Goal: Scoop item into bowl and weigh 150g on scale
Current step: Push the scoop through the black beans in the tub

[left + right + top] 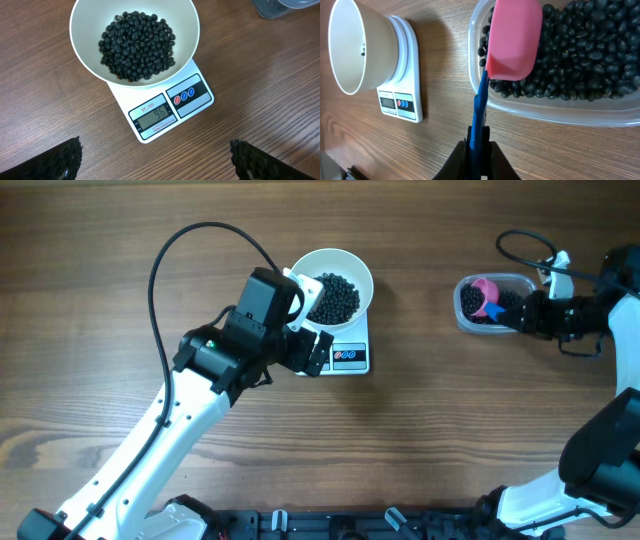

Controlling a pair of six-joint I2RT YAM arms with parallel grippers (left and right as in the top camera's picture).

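The white bowl stands on the white scale and holds a heap of black beans. The display reads 96. My left gripper hovers just left of the scale, open wide, with nothing between its fingers. My right gripper is shut on the blue handle of a pink scoop. The scoop's cup lies over the left end of a clear tub full of beans.
The bowl and scale also show at the left of the right wrist view. Bare wooden table lies between the scale and the tub. A black cable loops above the left arm.
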